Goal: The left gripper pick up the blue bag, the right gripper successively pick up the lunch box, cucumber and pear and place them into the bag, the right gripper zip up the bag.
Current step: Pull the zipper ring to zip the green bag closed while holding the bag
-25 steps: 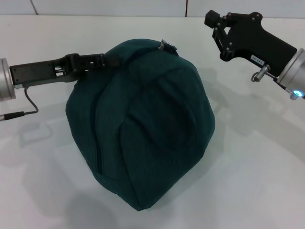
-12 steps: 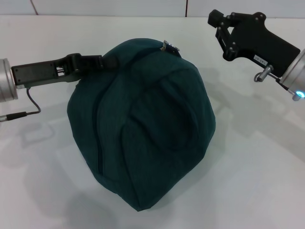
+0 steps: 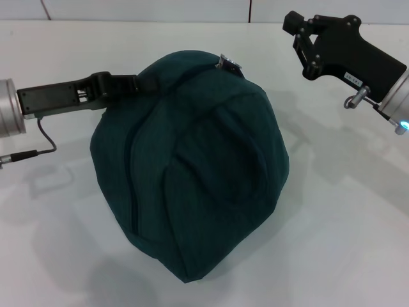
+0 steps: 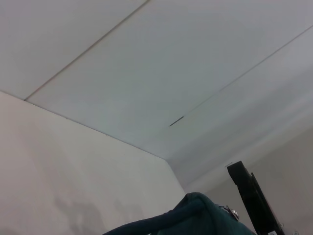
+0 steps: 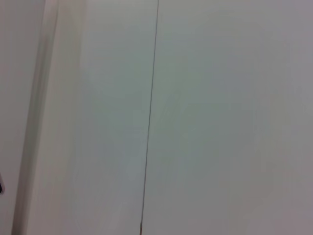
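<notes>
Right pincer (image 3: 295, 24) is clear of blue bag (image 3: 192, 166) (zipped).

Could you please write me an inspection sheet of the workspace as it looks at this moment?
Surface: white table, bare around the bag.
Job's things: blue bag zipped shut, bulging, zipper pull at its top far side; lunch box, cucumber, pear not visible.
Clutter: nothing seen.
Grippers: left gripper shut on the bag's upper edge; right gripper raised beyond the bag, apart from it.
Cables: black cable by the left arm.
Surroundings: white wall panels.
</notes>
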Controlling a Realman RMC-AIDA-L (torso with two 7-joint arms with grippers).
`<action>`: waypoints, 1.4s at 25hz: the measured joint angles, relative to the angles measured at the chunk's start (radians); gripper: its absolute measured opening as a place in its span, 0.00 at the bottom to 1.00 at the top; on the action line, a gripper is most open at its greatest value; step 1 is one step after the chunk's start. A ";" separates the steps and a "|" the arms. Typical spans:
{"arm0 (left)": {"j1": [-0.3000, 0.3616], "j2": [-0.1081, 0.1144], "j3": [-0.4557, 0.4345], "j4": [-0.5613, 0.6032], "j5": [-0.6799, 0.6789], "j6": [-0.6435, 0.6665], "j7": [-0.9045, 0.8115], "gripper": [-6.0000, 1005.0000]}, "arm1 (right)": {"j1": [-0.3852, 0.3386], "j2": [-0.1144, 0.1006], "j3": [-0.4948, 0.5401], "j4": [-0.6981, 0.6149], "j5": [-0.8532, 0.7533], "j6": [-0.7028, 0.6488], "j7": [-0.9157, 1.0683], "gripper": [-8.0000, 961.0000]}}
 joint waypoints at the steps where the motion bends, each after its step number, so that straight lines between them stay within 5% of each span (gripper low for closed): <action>1: 0.000 -0.001 -0.001 0.000 -0.001 0.000 0.000 0.07 | 0.000 0.000 0.000 0.000 0.000 0.000 0.001 0.03; 20: 0.000 -0.001 -0.004 0.003 -0.034 0.048 0.021 0.06 | -0.067 -0.005 0.000 0.008 -0.057 -0.082 -0.035 0.03; 31: 0.001 -0.001 -0.004 0.003 -0.034 0.049 0.021 0.06 | -0.087 -0.003 -0.006 0.006 -0.103 -0.124 -0.093 0.44; 35: 0.001 -0.001 -0.004 0.003 -0.034 0.049 0.021 0.06 | -0.088 0.001 -0.007 -0.005 -0.157 -0.139 -0.137 0.50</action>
